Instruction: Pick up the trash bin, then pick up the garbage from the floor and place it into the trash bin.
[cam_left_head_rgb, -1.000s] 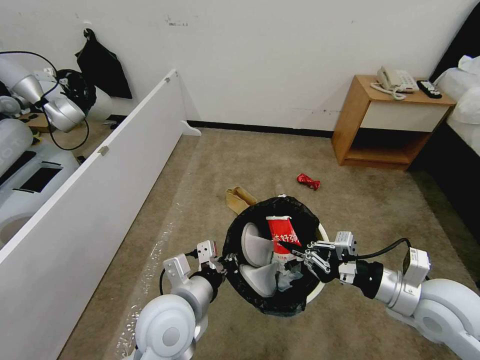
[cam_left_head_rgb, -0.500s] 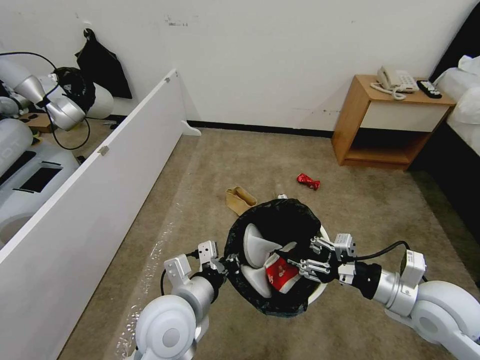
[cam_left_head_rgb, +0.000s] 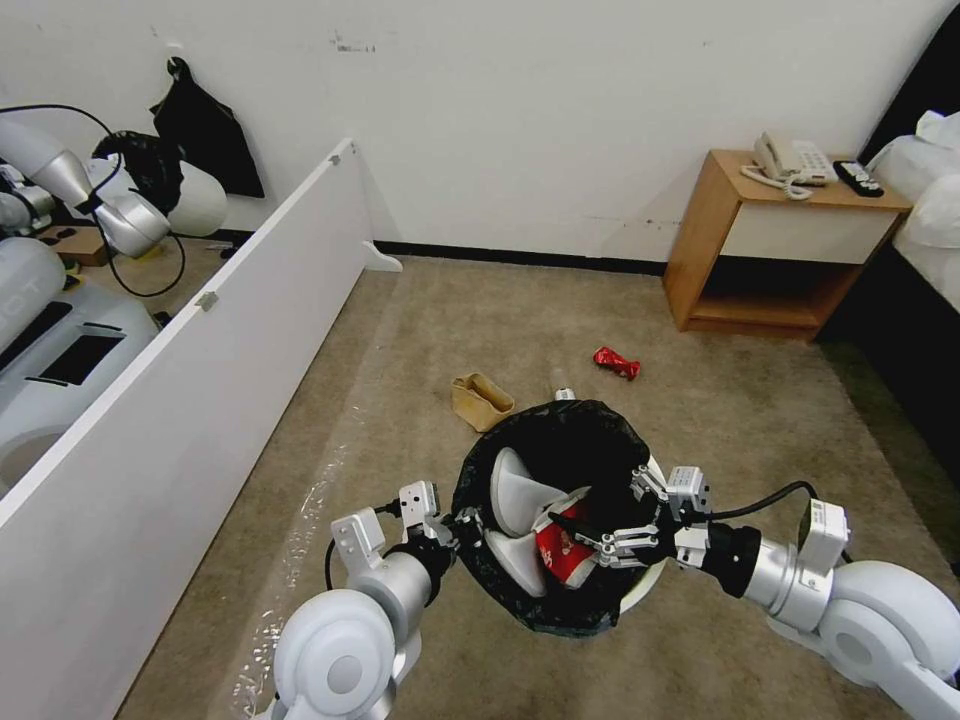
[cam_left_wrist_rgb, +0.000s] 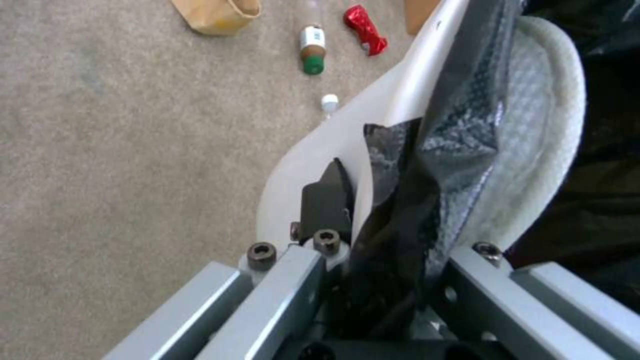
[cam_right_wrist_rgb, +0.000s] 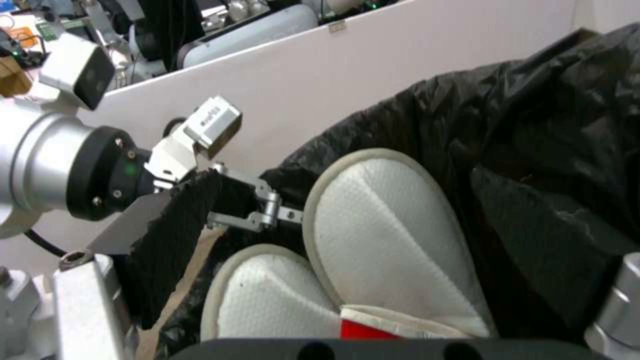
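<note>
Carpet below; right gripper (cam_left_head_rgb: 622, 528) over trash bin (cam_left_head_rgb: 640, 580), beside snack packet (cam_left_head_rgb: 560, 548).

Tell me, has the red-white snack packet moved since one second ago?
Yes. The red-white snack packet has dropped lower into the trash bin, now beside the white slippers.

My right gripper (cam_left_head_rgb: 612, 535) sits spread open across the mouth of the round white bin with the crinkly black liner (cam_left_head_rgb: 560, 440), whose lower half is packed with two white slippers (cam_left_head_rgb: 518, 490) and a red-white snack packet (cam_left_head_rgb: 560, 545). My left gripper (cam_left_head_rgb: 455, 525) is clamped on its near-left rim. Open beige carpet (cam_left_head_rgb: 720, 420) fills centre frame; a long white partition board (cam_left_head_rgb: 200, 400) walls off the left, and a wooden nightstand (cam_left_head_rgb: 775, 245) blocks the upper right.
</note>
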